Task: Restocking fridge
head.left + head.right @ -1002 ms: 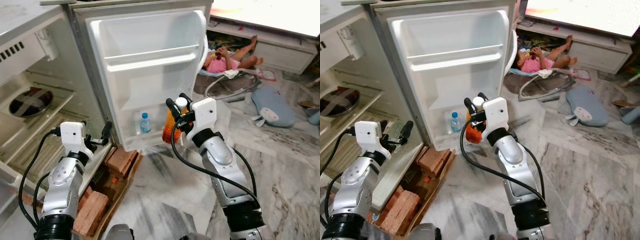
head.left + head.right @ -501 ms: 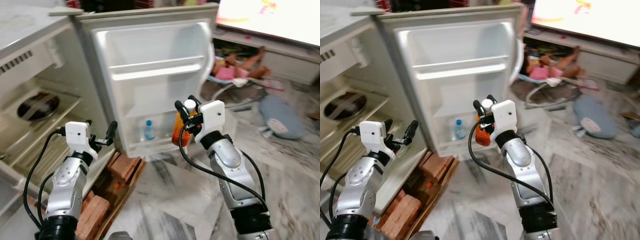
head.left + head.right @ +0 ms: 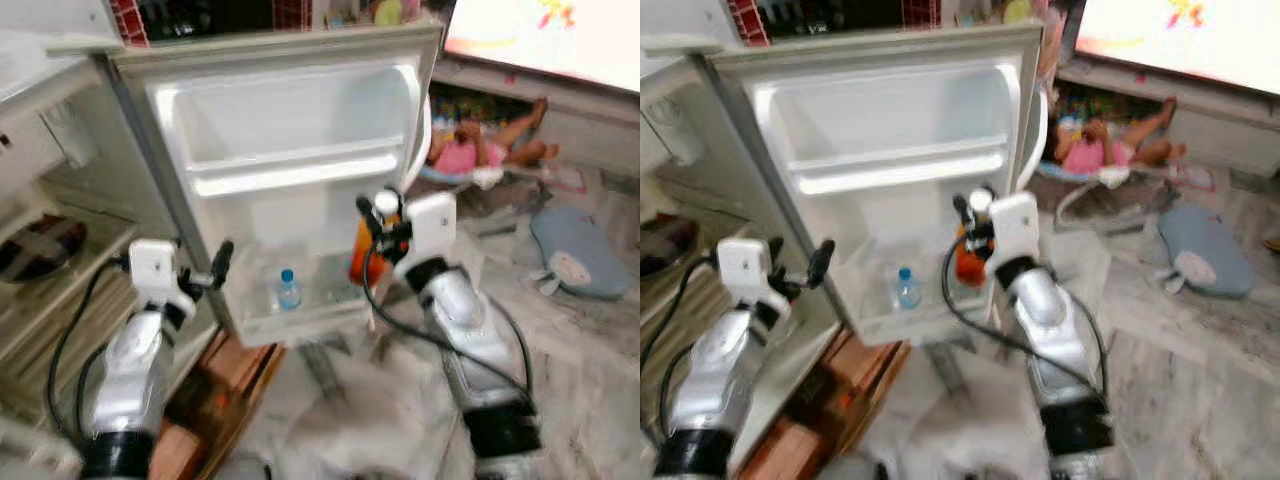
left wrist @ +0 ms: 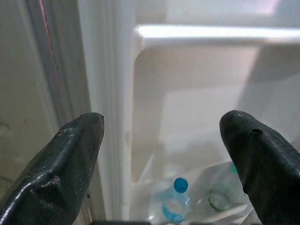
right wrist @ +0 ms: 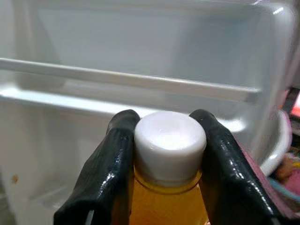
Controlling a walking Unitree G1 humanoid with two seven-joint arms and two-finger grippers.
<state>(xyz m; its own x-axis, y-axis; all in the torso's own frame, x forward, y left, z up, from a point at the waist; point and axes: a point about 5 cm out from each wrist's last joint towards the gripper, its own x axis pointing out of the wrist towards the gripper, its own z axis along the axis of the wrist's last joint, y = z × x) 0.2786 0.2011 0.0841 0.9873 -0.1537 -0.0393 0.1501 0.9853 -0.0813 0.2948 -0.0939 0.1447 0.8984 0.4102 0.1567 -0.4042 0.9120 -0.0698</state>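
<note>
The right gripper (image 3: 380, 212) clamps an orange bottle (image 3: 364, 252) just before the open fridge door (image 3: 290, 180), whose bottom shelf holds a blue-capped water bottle (image 3: 289, 290).

Orange bottle (image 5: 165, 201), white cap (image 5: 169, 143); blue-capped clear water bottle (image 3: 289, 290) centre frame; white fridge door (image 3: 290, 120); grey-veined marble floor (image 3: 590, 400).

left gripper (image 4: 161, 140) jaws spread; right gripper (image 5: 164, 140) clamped

Domestic room with a grey-veined marble floor (image 3: 590, 350). A lit screen (image 3: 545, 40) sits on a low white cabinet (image 3: 1240, 100) at the far right — before it a baby bouncer (image 3: 1110, 185) and a blue-grey cushion (image 3: 580, 250). Red bricks (image 3: 865, 355) lie on the floor at lower left.
</note>
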